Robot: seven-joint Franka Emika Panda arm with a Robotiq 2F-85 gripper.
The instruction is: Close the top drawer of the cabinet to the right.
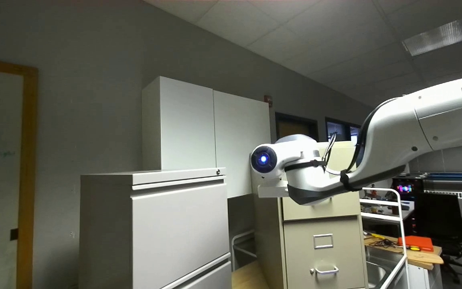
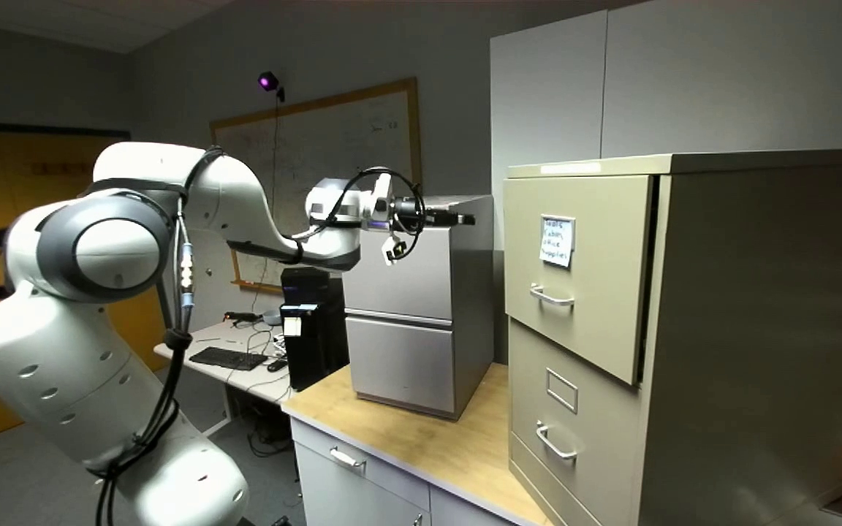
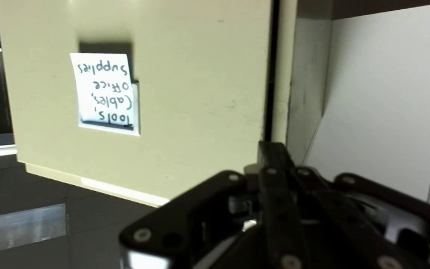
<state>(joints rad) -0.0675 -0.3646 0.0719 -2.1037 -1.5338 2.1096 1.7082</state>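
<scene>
The top drawer [image 2: 596,248] of the narrow beige cabinet [image 2: 772,329] stands out slightly, with a dark gap along its side. It has a handwritten label and a silver handle [image 2: 551,296]. In an exterior view the arm covers much of the top drawer [image 1: 343,206] on the cabinet [image 1: 265,233]. My gripper [image 2: 467,218] is shut and empty, to the side of the drawer front at label height. In the upside-down wrist view its fingertips [image 3: 273,151] are together and overlap the drawer's edge [image 3: 200,93]. I cannot tell whether they touch. My gripper is hidden in an exterior view.
A grey two-drawer cabinet [image 2: 399,365] stands on the wooden counter [image 2: 421,431], behind my gripper. A white two-door cupboard [image 1: 187,124] hangs on the wall. A white rail frame [image 1: 399,224] stands beside the beige cabinet.
</scene>
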